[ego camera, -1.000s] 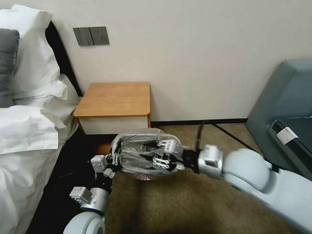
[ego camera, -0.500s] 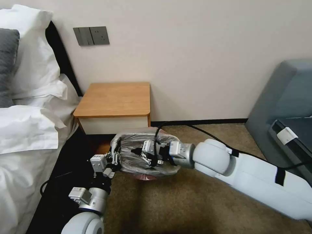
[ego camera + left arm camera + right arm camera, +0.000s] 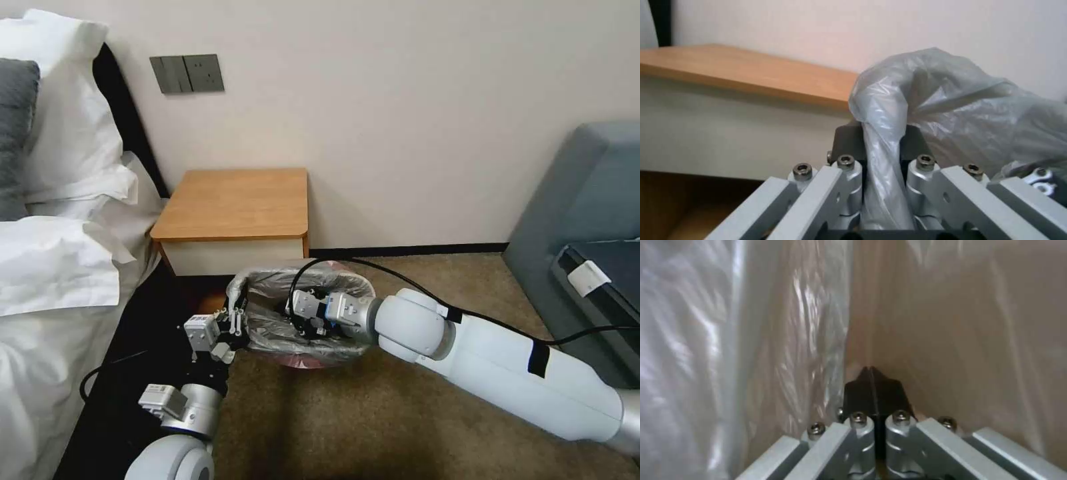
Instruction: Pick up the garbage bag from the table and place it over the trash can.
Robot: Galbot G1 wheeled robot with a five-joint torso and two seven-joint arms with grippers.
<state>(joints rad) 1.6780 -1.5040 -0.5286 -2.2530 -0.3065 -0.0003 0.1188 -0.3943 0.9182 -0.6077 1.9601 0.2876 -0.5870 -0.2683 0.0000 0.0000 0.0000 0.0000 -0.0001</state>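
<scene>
On carpet before nightstand: right gripper [image 3: 301,319] has plunged deeper into garbage bag [image 3: 267,327] since a second ago, jaws closed empty. Left gripper [image 3: 233,328] jaws pinch bag's near edge. Bag lines trash can; surface [image 3: 233,200] behind.

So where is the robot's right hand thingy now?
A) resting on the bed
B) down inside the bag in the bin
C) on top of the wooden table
B: the right end effector reaches down inside the garbage bag that lines the trash can.
</scene>
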